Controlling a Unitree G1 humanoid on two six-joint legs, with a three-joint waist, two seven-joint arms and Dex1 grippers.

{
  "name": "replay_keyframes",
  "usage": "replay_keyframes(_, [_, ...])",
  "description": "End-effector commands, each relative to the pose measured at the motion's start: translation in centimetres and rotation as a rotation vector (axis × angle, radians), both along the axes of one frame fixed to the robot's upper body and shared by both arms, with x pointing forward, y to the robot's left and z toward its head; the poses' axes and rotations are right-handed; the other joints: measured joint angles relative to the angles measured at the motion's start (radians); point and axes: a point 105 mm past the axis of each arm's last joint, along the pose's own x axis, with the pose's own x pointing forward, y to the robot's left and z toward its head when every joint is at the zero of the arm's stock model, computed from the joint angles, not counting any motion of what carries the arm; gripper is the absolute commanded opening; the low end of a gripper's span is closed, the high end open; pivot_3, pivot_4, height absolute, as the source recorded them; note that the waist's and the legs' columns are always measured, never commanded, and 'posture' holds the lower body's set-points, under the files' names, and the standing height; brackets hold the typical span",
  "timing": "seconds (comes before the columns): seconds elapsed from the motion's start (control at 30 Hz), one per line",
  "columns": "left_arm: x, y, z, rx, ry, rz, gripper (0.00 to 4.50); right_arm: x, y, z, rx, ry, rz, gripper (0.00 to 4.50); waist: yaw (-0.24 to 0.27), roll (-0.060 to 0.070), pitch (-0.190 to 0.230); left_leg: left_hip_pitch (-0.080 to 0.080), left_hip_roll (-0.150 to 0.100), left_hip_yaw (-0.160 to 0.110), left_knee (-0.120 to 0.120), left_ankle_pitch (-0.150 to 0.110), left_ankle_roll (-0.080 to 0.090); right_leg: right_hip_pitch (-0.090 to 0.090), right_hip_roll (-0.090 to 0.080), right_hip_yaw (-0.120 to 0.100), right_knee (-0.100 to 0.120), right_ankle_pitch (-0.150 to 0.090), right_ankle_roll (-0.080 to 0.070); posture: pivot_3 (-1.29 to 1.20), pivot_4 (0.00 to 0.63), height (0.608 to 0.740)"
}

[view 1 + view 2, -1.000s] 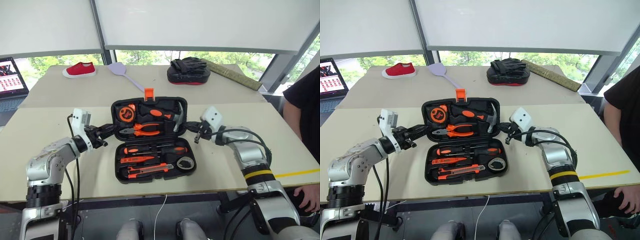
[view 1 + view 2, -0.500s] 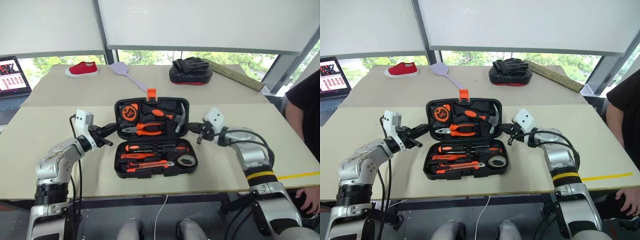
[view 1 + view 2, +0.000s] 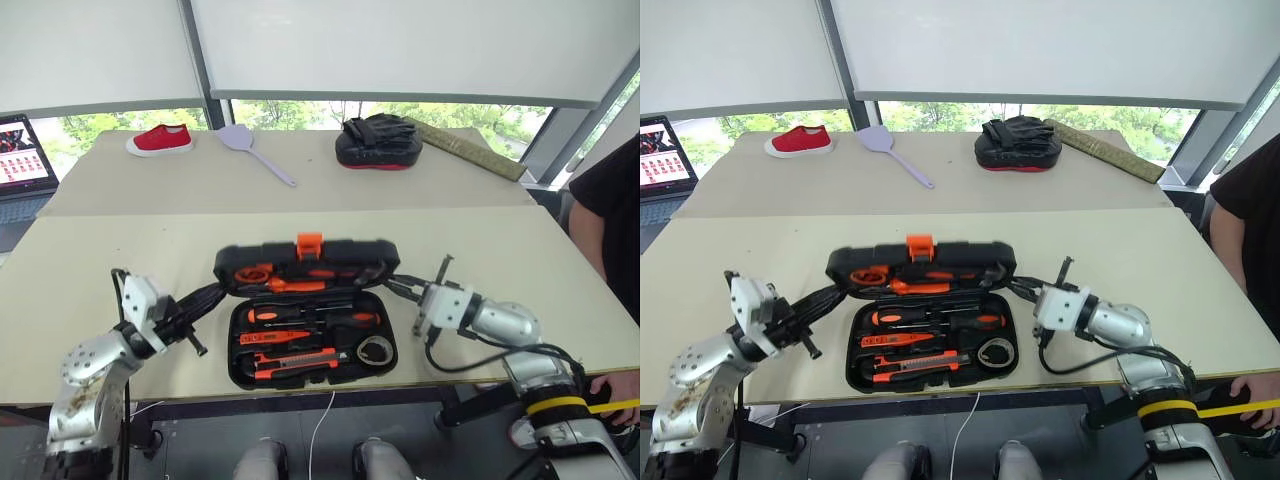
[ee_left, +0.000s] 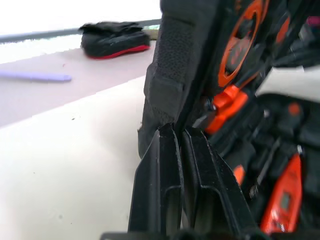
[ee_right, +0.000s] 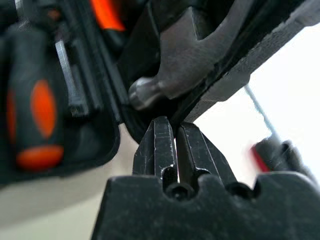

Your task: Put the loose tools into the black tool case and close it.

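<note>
The black tool case lies on the near table with its lid raised about halfway, leaning over the base, orange latch on top. In the base's slots lie the screwdrivers, the utility knife and the tape roll. My left gripper is shut, its tips against the lid's left edge. My right gripper is shut too, its tips under the lid's right edge. Pliers and a tape measure sit inside the lid.
On the far table are a red shoe, a lilac spatula, a black-and-red padded mitt and a long olive bar. A laptop stands at the left. A person in black stands at the right edge.
The lid has swung up from lying flat open to about half raised. Both grippers drew back toward me and rolled, staying at its left and right edges.
</note>
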Motion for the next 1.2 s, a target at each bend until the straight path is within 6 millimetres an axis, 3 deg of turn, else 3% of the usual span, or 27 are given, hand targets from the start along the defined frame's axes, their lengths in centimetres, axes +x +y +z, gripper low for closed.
replay_keyframes(0.03, [-0.6, 2.8, -3.0, 0.121, 0.067, 0.103, 0.35, -1.0, -1.8, -3.4, -0.103, 0.051, -0.029, 0.98, 0.000, 0.000, -0.002, 0.002, 0.000, 0.000, 0.000, -0.001, -0.001, 0.002, 0.000, 0.000, 0.000, -0.004, -0.001, 0.00, 0.150, 0.740])
replay_keyframes(0.1, [-1.0, 4.0, -3.6, 0.146, 0.092, 0.131, 0.87, -1.0, -2.6, -3.4, -0.115, 0.026, -0.054, 1.59, -0.005, -0.001, -0.002, 0.012, 0.002, 0.000, 0.000, -0.005, -0.007, 0.010, 0.000, -0.001, 0.000, -0.007, -0.003, 0.00, 0.150, 0.740])
replay_keyframes(0.23, [-1.8, 5.7, -3.7, 0.216, 0.074, 0.113, 2.33, -1.5, -4.8, -3.3, -0.139, 0.018, -0.107, 2.91, -0.019, -0.002, -0.001, 0.015, 0.003, -0.001, -0.003, -0.005, -0.007, 0.008, -0.001, 0.003, 0.002, -0.007, -0.003, 0.00, 0.150, 0.740])
replay_keyframes(0.4, [-0.9, 6.8, -2.6, 0.251, 0.033, 0.133, 4.25, -2.7, -7.4, -3.0, -0.162, -0.008, -0.156, 2.93, 0.010, -0.003, -0.001, 0.014, 0.007, 0.001, -0.002, -0.006, -0.008, 0.007, -0.007, -0.006, 0.000, -0.007, -0.003, 0.00, 0.150, 0.740])
replay_keyframes(0.47, [0.8, 7.1, -1.4, 0.181, 0.041, 0.179, 4.47, -3.8, -9.0, -3.6, -0.072, 0.192, -0.233, 2.67, 0.015, -0.003, -0.001, 0.014, 0.008, 0.005, -0.002, -0.006, -0.008, 0.007, -0.010, -0.006, 0.000, -0.007, -0.003, 0.00, 0.150, 0.740])
replay_keyframes(0.53, [2.0, 6.7, -0.5, 0.123, 0.064, 0.170, 4.50, -5.6, -9.0, -3.6, 0.043, 0.401, -0.225, 2.25, 0.028, -0.003, -0.001, 0.013, 0.009, 0.006, -0.002, -0.006, -0.008, 0.010, -0.011, -0.007, 0.000, -0.008, -0.002, 0.00, 0.150, 0.740])
replay_keyframes(0.57, [2.4, 6.5, -0.3, 0.123, 0.076, 0.158, 3.98, -6.5, -8.5, -3.5, 0.067, 0.481, -0.195, 1.91, 0.029, -0.003, -0.001, 0.013, 0.010, 0.006, -0.002, -0.006, -0.007, 0.011, -0.010, -0.007, 0.000, -0.008, -0.001, 0.00, 0.150, 0.740])
replay_keyframes(0.6, [2.7, 6.2, -0.2, 0.120, 0.091, 0.144, 3.84, -7.2, -8.1, -3.3, 0.072, 0.525, -0.169, 1.61, 0.028, -0.003, -0.001, 0.012, 0.009, 0.006, -0.002, -0.006, -0.007, 0.012, -0.011, -0.007, 0.000, -0.008, -0.001, 0.00, 0.150, 0.740])
replay_keyframes(0.77, [5.7, 3.6, 0.8, 0.139, 0.118, 0.056, 1.91, -11.1, -4.6, -3.3, 0.055, 0.810, -0.027, 0.00, 0.019, -0.003, -0.001, 0.013, 0.013, 0.007, -0.001, -0.006, -0.004, 0.011, -0.007, -0.006, 0.000, -0.008, -0.001, 0.00, 0.150, 0.740])
replay_keyframes(0.87, [7.3, 1.8, 1.4, 0.153, 0.127, -0.004, 0.89, -13.3, -2.0, -3.8, 0.016, 0.929, 0.059, 0.00, 0.026, -0.004, -0.001, 0.013, 0.013, 0.007, 0.000, -0.007, -0.005, 0.011, -0.005, -0.007, 0.001, -0.008, -0.001, 0.00, 0.150, 0.740])
replay_keyframes(0.93, [8.0, 0.6, 1.1, 0.176, 0.160, -0.048, 0.18, -13.6, -0.2, -3.8, 0.034, 0.951, 0.084, 0.00, 0.028, -0.004, -0.001, 0.013, 0.013, 0.007, 0.000, -0.007, -0.005, 0.010, -0.004, -0.007, 0.000, -0.008, -0.001, 0.00, 0.150, 0.740])
replay_keyframes(1.07, [8.5, -1.1, 0.6, 0.204, 0.205, -0.131, 0.07, -12.8, 2.9, -3.6, 0.059, 0.927, 0.100, 0.00, 0.026, -0.005, -0.001, 0.010, 0.012, 0.008, 0.000, -0.007, -0.005, 0.009, -0.004, -0.007, 0.000, -0.008, -0.001, 0.00, 0.150, 0.740])
replay_keyframes(1.2, [8.8, -1.1, 0.0, 0.236, 0.246, -0.143, 0.07, -11.5, 4.6, -3.4, 0.088, 0.930, 0.104, 0.00, 0.027, -0.006, -0.001, 0.006, 0.012, 0.008, 0.001, -0.005, -0.002, 0.006, -0.002, -0.007, -0.001, -0.008, -0.001, 0.00, 0.150, 0.740])
